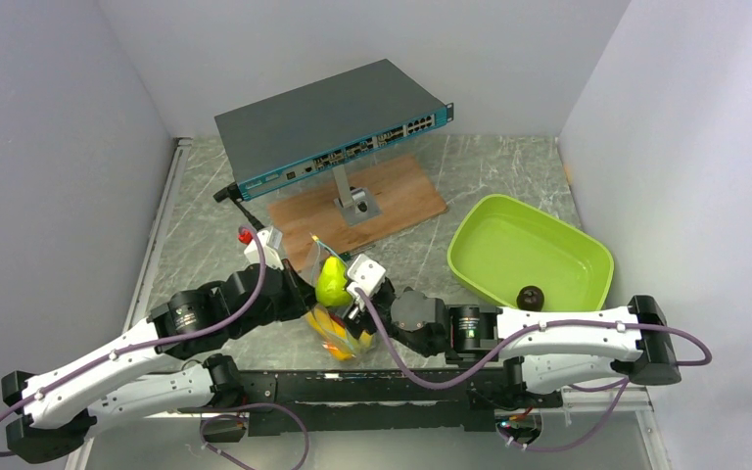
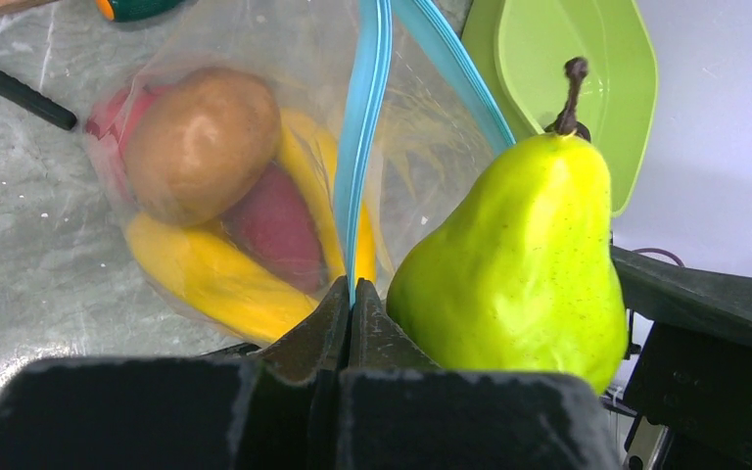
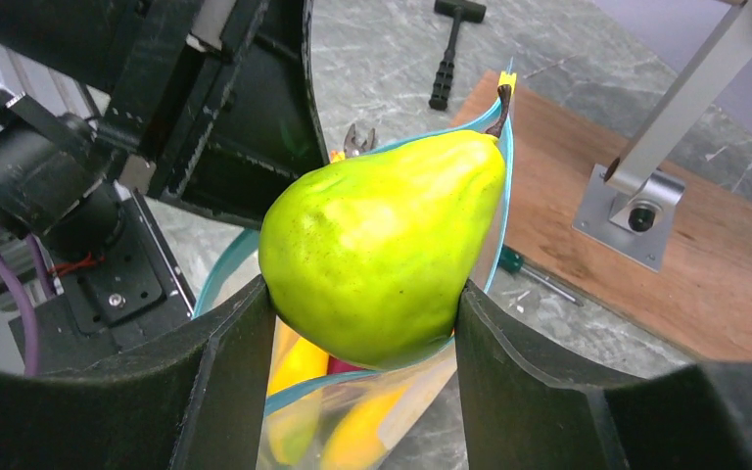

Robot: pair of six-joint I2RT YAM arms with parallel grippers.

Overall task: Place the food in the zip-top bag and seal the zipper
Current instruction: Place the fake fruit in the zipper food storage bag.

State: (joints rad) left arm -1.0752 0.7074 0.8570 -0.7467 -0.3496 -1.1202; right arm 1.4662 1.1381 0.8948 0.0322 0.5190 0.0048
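Pinching the zipper of the bag in the left gripper, jaws fully closed. Clamping the pear in the right gripper at the bag's mouth. Showing banana and brown fruit only dimly through plastic.

yellow-green pear, teal zipper

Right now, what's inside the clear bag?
Through the bag show a brown round fruit, a yellow banana and a reddish piece. Anything behind them is hidden. The pear, in the right gripper, is only at the mouth.
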